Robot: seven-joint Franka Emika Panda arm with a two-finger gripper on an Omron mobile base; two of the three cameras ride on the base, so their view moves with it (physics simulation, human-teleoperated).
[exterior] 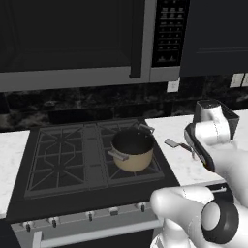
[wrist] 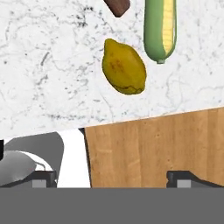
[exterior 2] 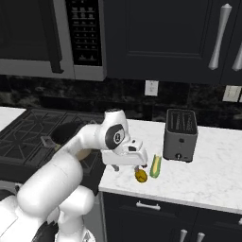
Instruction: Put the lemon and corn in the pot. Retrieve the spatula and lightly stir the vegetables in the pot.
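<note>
On the white marble counter (exterior 2: 208, 175) right of the black gas stove (exterior: 68, 160), the small rounded yellow lemon (wrist: 124, 66) lies close to the front edge, and just beside it, not touching, is the long yellow-green corn cob (wrist: 160, 28) with its pale green husk side, lying lengthwise. From the right base camera the lemon (exterior 2: 141, 176) and the corn (exterior 2: 155, 166) sit in front of the dark metal toaster (exterior 2: 180, 134), with the robot's two-finger gripper (exterior 2: 134, 163) hanging off to one side of the lemon, jaws spread wide and nothing between them. In the hand view the two dark fingertips (wrist: 40, 177) stand far apart at the bottom, the lemon well above them, and a brown wooden end (wrist: 117, 6) of something pokes in at the top edge. Over on the stove, the round tan pot (exterior: 132, 150) with short grey side handles sits on a front-right burner, dark inside. A grey-headed utensil (exterior: 177, 145) lies on the counter near the pot's right.
</note>
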